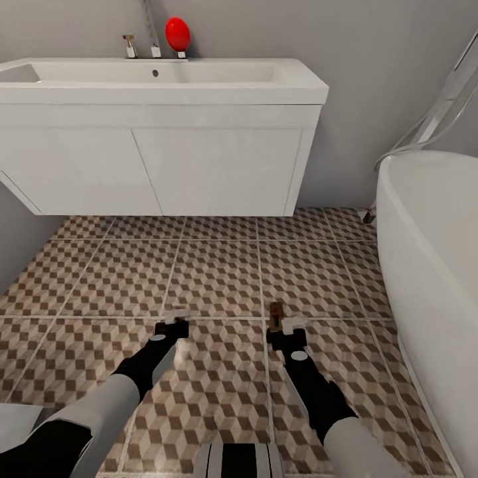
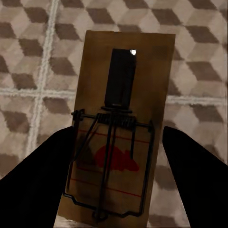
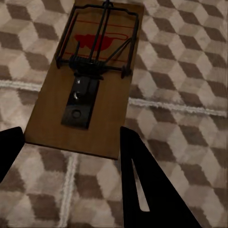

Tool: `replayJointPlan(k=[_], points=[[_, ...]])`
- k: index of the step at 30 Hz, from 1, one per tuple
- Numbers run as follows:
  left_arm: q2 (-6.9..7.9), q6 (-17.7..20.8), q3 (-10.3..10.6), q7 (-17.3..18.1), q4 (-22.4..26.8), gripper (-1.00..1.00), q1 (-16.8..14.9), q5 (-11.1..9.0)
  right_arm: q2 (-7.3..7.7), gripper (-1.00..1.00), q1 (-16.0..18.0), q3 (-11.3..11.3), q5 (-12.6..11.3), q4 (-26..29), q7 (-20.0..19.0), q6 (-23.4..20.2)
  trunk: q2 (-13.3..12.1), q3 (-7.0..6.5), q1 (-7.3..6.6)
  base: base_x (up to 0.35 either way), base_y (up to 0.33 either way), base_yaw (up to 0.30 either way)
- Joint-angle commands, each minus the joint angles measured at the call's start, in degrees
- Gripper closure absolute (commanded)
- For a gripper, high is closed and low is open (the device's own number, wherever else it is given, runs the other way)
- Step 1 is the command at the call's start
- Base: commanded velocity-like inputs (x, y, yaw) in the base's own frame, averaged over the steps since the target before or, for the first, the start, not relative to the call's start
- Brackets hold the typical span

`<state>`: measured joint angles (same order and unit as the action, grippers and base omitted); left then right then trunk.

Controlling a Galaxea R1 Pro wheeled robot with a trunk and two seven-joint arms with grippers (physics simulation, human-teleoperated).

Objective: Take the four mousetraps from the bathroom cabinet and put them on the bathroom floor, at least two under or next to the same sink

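Both arms reach low over the bathroom floor (image 1: 219,279). Left gripper (image 1: 174,323) clamps one mousetrap (image 2: 116,133); right gripper (image 1: 282,330) clamps another mousetrap (image 3: 90,76), bathroom sink (image 1: 159,83) ahead.

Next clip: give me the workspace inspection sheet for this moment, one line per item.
Surface: cube-patterned tile floor.
Job's things: one mousetrap between the left gripper's fingers, another mousetrap at the right gripper; sink on white vanity ahead.
Clutter: red ball-like object by the faucet.
Grippers: left gripper and right gripper low over the floor.
Cables: nothing seen.
Surroundings: bathtub, grey wall.
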<state>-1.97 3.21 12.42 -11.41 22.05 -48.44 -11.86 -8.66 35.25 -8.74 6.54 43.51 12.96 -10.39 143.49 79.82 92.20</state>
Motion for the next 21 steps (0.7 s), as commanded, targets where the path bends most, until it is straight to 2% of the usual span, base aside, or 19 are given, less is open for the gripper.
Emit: replayJointPlan(k=[1, 7, 21], points=[[0.05, 0.5, 0.5, -0.5, 0.7, 1.0, 0.0, -0.5, -0.01, 1.0, 0.3, -0.1, 0.4, 0.1, 0.0, -0.5, 0.0, 0.04, -0.01, 0.0, 0.0, 0.0], [0.38, 2.0, 0.4, -0.5, 3.7, 1.0, -0.4, -0.5, -0.6, 1.0, 3.0, -0.1, 0.3, -0.8, -3.2, -0.6, 0.0, 0.04, -0.01, 0.0, 0.0, 0.0], [0.89, -0.4, 1.2, -0.4, -0.1, 1.0, 0.0, -0.6, -0.89, 1.0, 3.5, -0.4, 0.2, -1.8, -4.1, 0.0, 0.0, 0.04, -0.01, 0.0, 0.0, 0.0]])
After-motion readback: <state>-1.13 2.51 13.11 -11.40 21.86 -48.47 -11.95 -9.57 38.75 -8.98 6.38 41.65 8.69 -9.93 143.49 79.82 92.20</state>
